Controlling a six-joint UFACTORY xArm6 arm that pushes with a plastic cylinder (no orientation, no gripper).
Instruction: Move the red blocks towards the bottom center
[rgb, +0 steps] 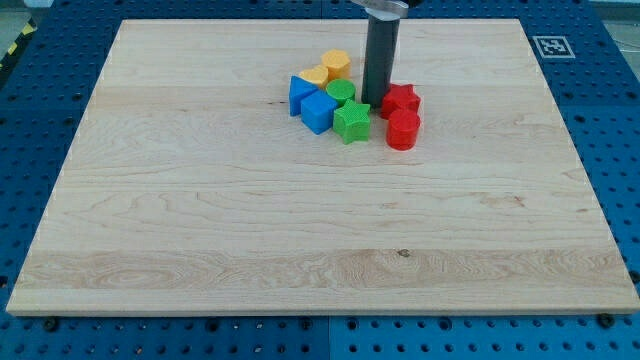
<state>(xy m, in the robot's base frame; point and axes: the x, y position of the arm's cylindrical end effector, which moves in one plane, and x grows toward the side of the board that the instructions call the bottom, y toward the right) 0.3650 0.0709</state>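
Two red blocks lie right of centre in the upper half of the wooden board (200, 220): a star-like red block (401, 100) and a red cylinder (403, 130) just below it, touching it. My tip (374, 104) is the lower end of the dark rod. It stands just left of the red star block, between it and the green blocks. It looks close to or touching the star block's left side.
A cluster sits left of the tip: a green star-like block (352, 122), a green round block (340, 93), two blue blocks (319, 113) (300, 92), and two yellow blocks (337, 64) (315, 75). A fiducial tag (551, 45) marks the board's top right corner.
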